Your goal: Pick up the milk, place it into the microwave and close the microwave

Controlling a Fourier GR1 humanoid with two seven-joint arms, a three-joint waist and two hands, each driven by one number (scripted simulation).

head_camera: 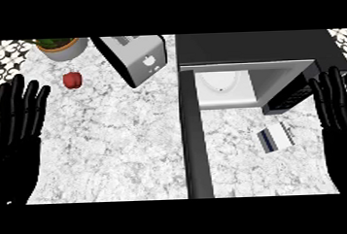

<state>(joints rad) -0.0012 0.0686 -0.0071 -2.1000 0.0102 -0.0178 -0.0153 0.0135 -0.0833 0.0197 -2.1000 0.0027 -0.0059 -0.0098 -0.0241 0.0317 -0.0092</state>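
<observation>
Right hand (pixel 339 106): open and holding nothing, fingers straight up, resting at the view's right edge.
Left hand (pixel 17 119): open and holding nothing too, at the left edge.
Milk (pixel 275 136): on the table (pixel 113 150), to the left of your right hand and slightly below its fingertips, untouched. From this steep view it seems to lie on its side, though you cannot be sure.
Microwave (pixel 260 48): open, up and to the left of your right hand, with its control panel (pixel 290 98) just beside that hand's fingers.
Door (pixel 194 147): swung out, standing between your left hand and the milk.
Risk, wrong hand: reach with the left and your forearm meets the door first, so take the milk with the right.
Risk, grasp: a sideways approach could push the carton along the table instead of closing round it.
Risk, lift: the panel corner hangs near the path inward, and the carton may clip it.
Risk, closing: set the milk too shallow and the door catches on it.
</observation>
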